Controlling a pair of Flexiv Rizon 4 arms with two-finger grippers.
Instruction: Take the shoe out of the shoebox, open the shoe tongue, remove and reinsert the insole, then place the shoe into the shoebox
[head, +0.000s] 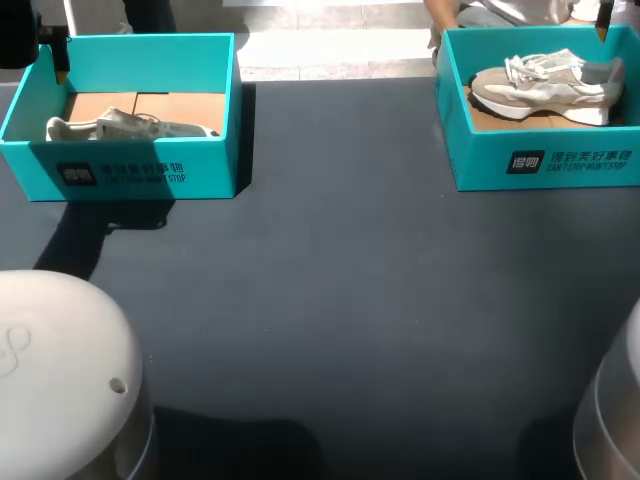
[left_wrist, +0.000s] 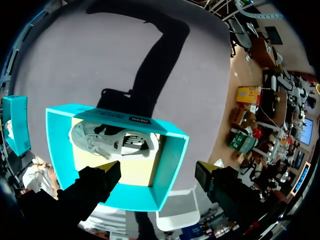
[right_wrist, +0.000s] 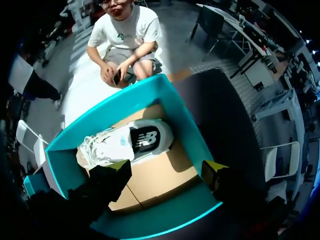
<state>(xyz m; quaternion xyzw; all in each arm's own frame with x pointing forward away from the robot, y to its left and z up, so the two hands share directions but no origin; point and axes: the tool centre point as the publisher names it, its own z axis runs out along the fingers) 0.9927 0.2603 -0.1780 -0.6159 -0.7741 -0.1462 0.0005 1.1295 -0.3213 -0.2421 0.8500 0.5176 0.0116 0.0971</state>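
Head view is showing two teal boxes standing well apart at the far side of the dark table (head: 330, 300). The left shoebox (head: 140, 172) is holding a pale left shoe (head: 125, 127), which is lying along the box's near wall on the cardboard floor. The right shoebox (head: 545, 160) is holding a white and grey right shoe (head: 545, 85), which is sitting upright on its sole across the middle of the box. Left wrist view is showing the left gripper (left_wrist: 159, 172) hovering above the left shoebox with its two yellow-tipped fingers spread wide and gripping nothing; the shoe is lying ahead of the fingers, clear of both tips. Right wrist view is showing the right gripper (right_wrist: 167, 172) hanging over the right shoebox, its fingers likewise spread wide and holding nothing; the shoe is lying just ahead of the fingers, not touching either tip. Both shoes are resting fully inside their boxes.
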